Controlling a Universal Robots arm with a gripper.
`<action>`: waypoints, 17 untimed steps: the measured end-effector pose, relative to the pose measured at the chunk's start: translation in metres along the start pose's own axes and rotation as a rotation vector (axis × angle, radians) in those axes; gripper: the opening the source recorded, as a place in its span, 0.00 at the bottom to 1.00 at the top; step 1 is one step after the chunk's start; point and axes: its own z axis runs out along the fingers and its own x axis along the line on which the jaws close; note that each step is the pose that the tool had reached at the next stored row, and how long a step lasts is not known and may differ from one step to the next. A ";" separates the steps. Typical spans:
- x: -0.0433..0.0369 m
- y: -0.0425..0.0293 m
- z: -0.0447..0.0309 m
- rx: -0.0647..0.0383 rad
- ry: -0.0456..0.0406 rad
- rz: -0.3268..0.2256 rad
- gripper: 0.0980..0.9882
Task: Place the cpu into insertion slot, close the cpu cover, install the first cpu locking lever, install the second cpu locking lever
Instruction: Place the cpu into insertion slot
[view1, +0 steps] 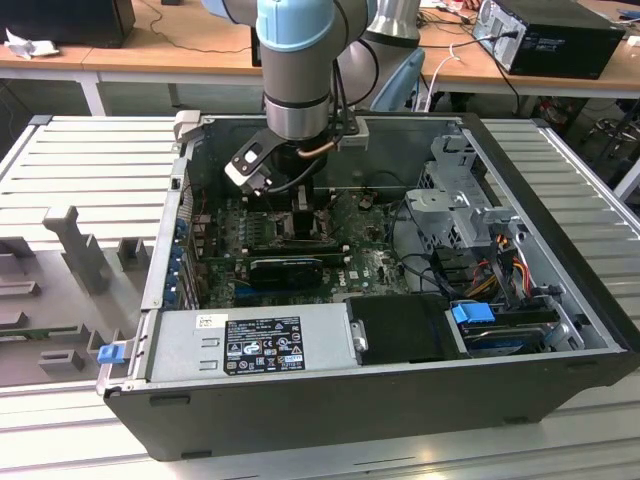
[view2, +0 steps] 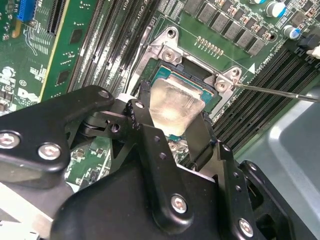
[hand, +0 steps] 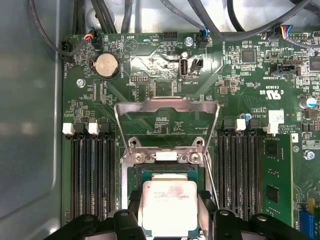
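On a grey slatted workbench (view1: 80, 150), an open computer case (view1: 400, 400), with the power supply (view1: 250, 345) nearest the exterior view. Deeper in, above the green board (hand: 150, 65), the robot arm's claw (hand: 170, 202), clenched on the cpu (hand: 169, 212) with black fingers (view2: 142, 122) at two opposite edges. Holds it squarely over the insertion slot (hand: 150, 172); seated or not, cannot tell. Just beyond, the cpu cover (hand: 167, 106), tilted up and open. At the back, wooden desks (view1: 150, 55).

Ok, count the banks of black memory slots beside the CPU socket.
2. The first bank and second bank sit on opposite sides of the insertion slot, the second beside a green circuit card. No others appear hidden.
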 end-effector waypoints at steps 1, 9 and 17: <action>0.0001 0.0001 0.0002 0.000 0.0000 0.000 0.48; 0.0014 0.0006 0.0032 0.001 0.0000 0.000 0.48; 0.0017 0.0006 0.0046 0.002 0.0000 0.000 0.48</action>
